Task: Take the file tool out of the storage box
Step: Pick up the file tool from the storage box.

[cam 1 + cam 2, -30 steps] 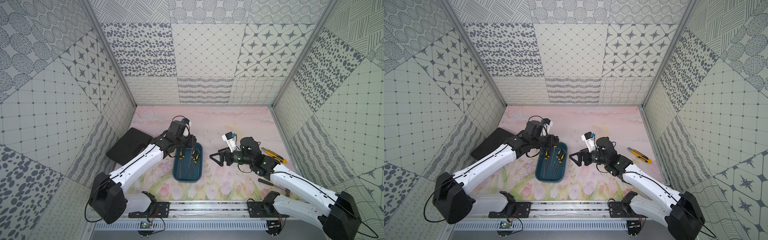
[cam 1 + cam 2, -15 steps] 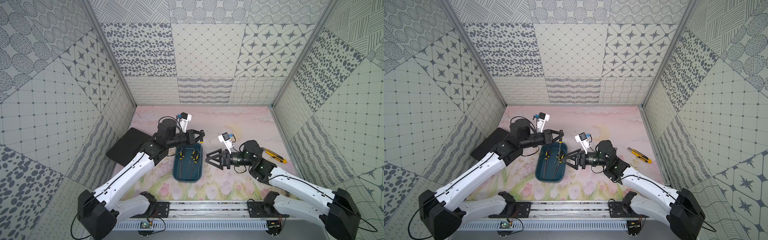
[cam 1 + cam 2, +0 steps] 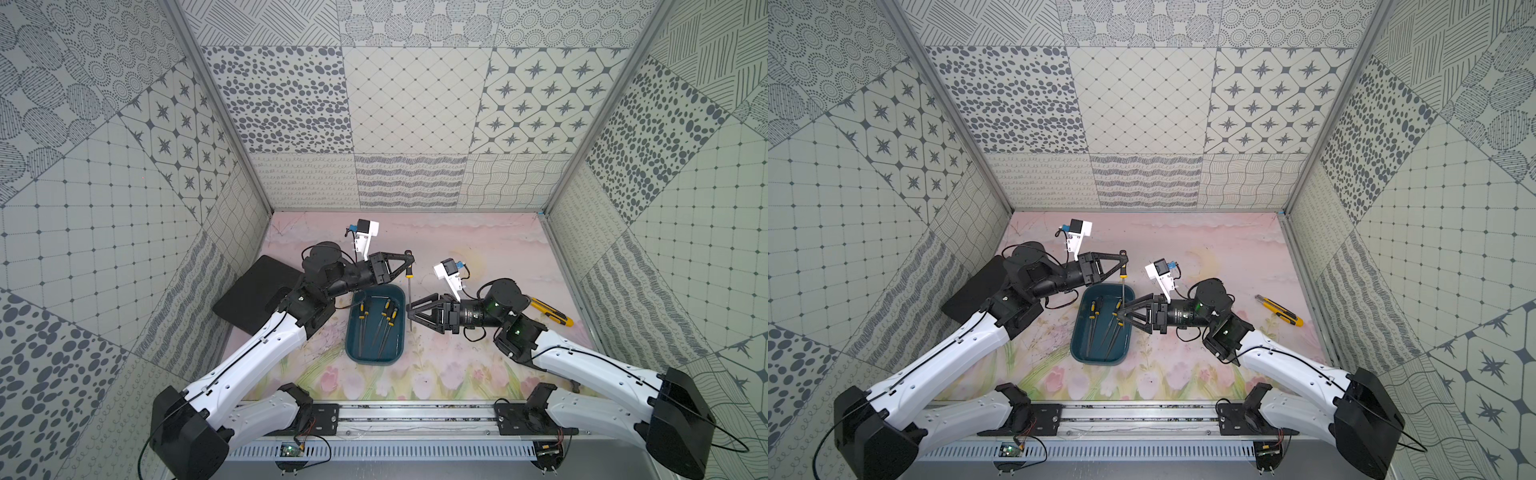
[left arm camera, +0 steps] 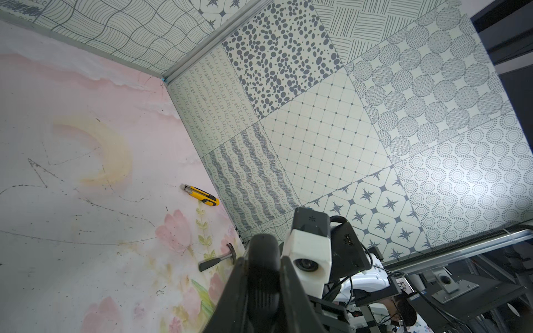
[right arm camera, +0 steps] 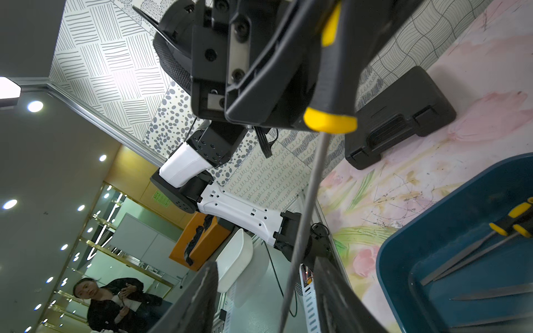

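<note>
Since a second ago: left gripper (image 3: 409, 262) risen out of storage box (image 3: 397, 345), file tool (image 3: 410, 297) up with it; right gripper (image 3: 408, 312) swung in, jaws narrowing.
Left gripper clenched on black-yellow handle. File hangs tip-down just beside box rim, on right arm's side (tip-to-tabletop contact unclear).
Right gripper straddles shaft, gaps either side in right wrist view; not gripping.
File likely light, stiff, thin; may pivot from single pinch. Best hold: thick handle, or shaft just under yellow collar.
</note>
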Robot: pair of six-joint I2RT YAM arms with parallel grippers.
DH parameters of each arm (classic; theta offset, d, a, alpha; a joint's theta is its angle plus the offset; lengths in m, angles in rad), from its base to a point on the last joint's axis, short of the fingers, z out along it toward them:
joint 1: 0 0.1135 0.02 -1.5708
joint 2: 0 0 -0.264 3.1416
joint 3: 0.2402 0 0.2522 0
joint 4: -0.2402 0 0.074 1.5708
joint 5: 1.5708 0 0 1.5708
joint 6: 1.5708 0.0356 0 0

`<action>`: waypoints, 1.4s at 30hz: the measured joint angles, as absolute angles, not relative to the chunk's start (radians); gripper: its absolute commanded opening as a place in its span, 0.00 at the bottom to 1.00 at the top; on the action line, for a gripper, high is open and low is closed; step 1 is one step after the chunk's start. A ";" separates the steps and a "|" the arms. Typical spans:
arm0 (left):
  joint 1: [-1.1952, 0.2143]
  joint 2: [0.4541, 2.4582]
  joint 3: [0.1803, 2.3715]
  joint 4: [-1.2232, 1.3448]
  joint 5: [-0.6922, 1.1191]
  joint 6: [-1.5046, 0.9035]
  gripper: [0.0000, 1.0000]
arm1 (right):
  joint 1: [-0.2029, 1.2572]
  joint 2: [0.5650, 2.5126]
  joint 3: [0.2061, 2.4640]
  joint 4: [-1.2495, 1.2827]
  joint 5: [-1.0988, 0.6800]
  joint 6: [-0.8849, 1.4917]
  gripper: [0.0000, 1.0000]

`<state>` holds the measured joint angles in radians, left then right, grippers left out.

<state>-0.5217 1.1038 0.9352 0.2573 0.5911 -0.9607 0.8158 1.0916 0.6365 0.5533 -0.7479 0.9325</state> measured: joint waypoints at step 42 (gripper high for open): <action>-0.489 1.060 0.849 0.486 0.580 -1.018 0.69 | 0.818 1.064 0.665 0.456 -0.695 0.905 0.00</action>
